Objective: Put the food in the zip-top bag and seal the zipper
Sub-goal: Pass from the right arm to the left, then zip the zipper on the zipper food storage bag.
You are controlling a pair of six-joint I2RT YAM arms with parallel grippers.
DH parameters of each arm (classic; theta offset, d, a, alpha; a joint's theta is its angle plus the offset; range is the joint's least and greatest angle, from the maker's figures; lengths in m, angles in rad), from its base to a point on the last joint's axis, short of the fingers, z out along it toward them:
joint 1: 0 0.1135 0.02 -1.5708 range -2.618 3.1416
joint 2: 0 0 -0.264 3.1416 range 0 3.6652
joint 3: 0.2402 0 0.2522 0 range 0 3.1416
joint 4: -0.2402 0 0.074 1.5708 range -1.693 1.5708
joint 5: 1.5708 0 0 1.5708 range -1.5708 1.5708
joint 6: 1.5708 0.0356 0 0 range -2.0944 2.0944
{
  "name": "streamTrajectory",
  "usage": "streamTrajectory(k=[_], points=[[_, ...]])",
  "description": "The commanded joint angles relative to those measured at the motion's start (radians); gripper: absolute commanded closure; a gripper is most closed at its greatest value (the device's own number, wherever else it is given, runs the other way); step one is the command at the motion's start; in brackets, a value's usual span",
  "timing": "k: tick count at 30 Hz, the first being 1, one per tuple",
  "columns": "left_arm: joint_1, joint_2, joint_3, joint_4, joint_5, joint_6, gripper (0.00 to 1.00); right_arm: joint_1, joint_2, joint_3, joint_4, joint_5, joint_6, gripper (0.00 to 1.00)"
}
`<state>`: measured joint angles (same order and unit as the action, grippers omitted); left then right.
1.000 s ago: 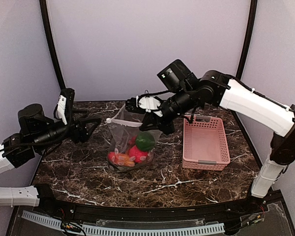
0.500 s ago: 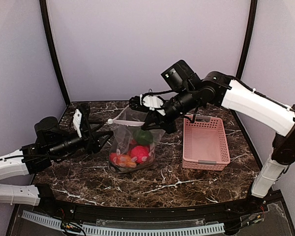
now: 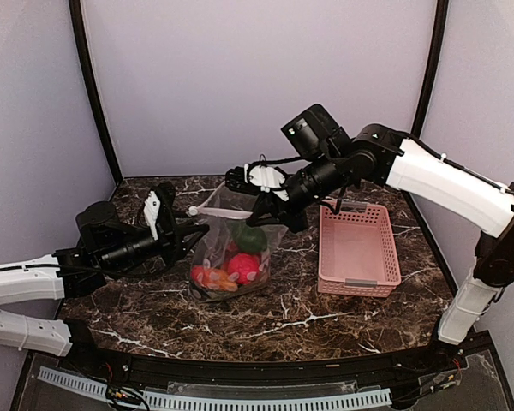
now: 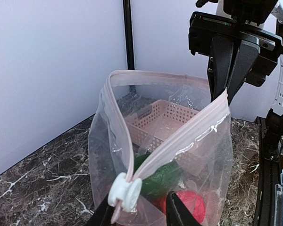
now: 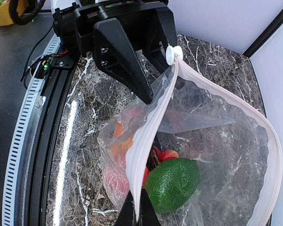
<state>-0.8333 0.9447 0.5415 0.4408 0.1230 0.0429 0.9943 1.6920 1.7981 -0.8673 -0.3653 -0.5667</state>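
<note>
The clear zip-top bag (image 3: 231,248) stands upright on the marble table with its mouth open. The food lies inside: a green piece (image 5: 172,183), a red piece (image 4: 191,205) and an orange piece (image 3: 210,276). My right gripper (image 5: 137,212) is shut on the zipper (image 5: 151,127) at the bag's right top corner and holds it up. My left gripper (image 4: 139,214) is at the left corner. Its jaws stand apart on either side of the white slider (image 4: 125,192), with a gap on the right side.
An empty pink slotted basket (image 3: 357,248) sits right of the bag, close under the right arm. Black frame posts and pale walls close in the back and sides. A black rail runs along the table's near edge.
My left arm has reached right, up to the bag's left corner, and its jaws have narrowed around the slider. The right gripper stayed in place and holds the bag's edge still.
</note>
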Motion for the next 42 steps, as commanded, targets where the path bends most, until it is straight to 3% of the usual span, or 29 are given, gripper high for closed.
streamTrajectory(k=[1, 11, 22, 24, 28, 31, 34, 42], points=[[0.003, 0.002, 0.031, 0.013, 0.029, 0.026, 0.69, -0.003, -0.031, 0.001, 0.031, 0.009, 0.006, 1.0], [0.004, -0.077, 0.074, -0.104, -0.021, 0.065, 0.98, -0.011, -0.034, -0.008, 0.031, 0.021, 0.004, 1.0], [0.004, -0.019, 0.278, -0.365, 0.013, 0.091, 0.99, -0.039, -0.053, -0.001, 0.028, 0.092, -0.025, 0.99], [0.004, -0.002, 0.301, -0.37, 0.03, 0.088, 0.99, -0.039, -0.05, 0.011, 0.018, 0.094, -0.024, 0.92], [0.003, 0.031, 0.345, -0.379, 0.05, 0.089, 0.99, -0.038, -0.045, 0.094, -0.025, 0.022, -0.021, 0.59], [0.003, 0.058, 0.375, -0.396, 0.065, 0.094, 0.99, -0.036, -0.034, 0.156, -0.026, -0.025, -0.032, 0.47], [0.003, 0.076, 0.392, -0.407, 0.075, 0.108, 0.99, -0.032, 0.011, 0.229, -0.025, -0.056, -0.026, 0.44], [0.003, 0.073, 0.396, -0.425, 0.125, 0.158, 0.99, 0.014, 0.158, 0.391, -0.02, -0.119, -0.026, 0.48]])
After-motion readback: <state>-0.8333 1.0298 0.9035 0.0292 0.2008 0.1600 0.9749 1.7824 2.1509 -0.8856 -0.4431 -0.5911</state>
